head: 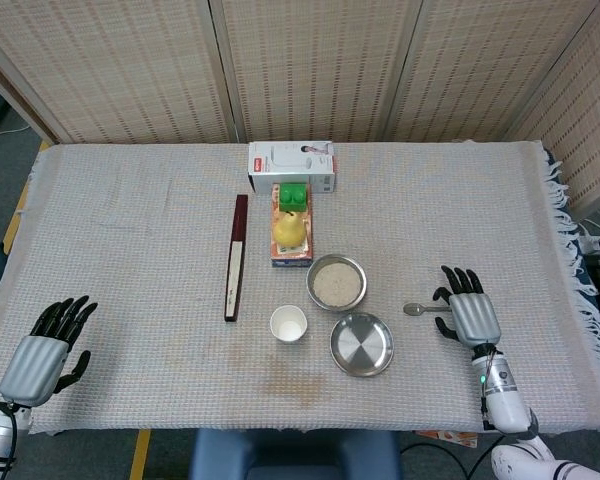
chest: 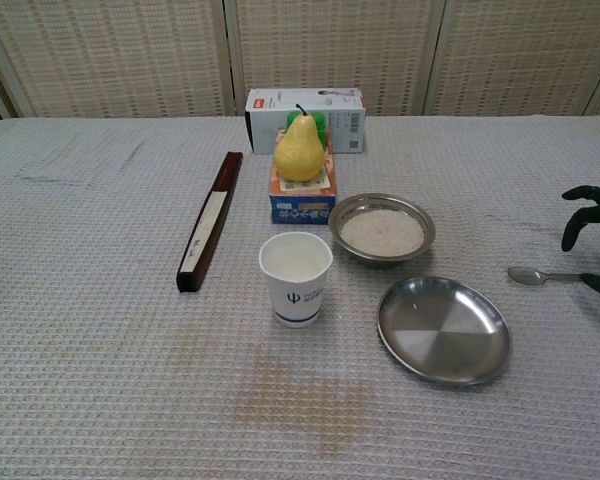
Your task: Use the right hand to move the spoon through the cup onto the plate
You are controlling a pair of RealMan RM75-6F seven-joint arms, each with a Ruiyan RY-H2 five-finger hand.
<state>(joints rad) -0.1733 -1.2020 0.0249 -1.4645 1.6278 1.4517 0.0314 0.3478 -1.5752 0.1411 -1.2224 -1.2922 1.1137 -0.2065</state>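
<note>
The spoon (head: 420, 309) lies flat on the cloth, right of the plate (head: 361, 345). The right hand (head: 467, 312) hovers over its handle, fingers spread, holding nothing. The spoon looks small, light, hard and slippery; the thin handle seems best to pinch.

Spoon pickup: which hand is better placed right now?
Right. The right hand hovers open over the spoon handle, fingers spread. The left hand sits at the table's far left edge, with the cup and plate between it and the spoon.

Bare cloth between spoon (head: 420, 309) and plate (head: 361, 344) — rice bowl (head: 336, 282) flanks it.
</note>
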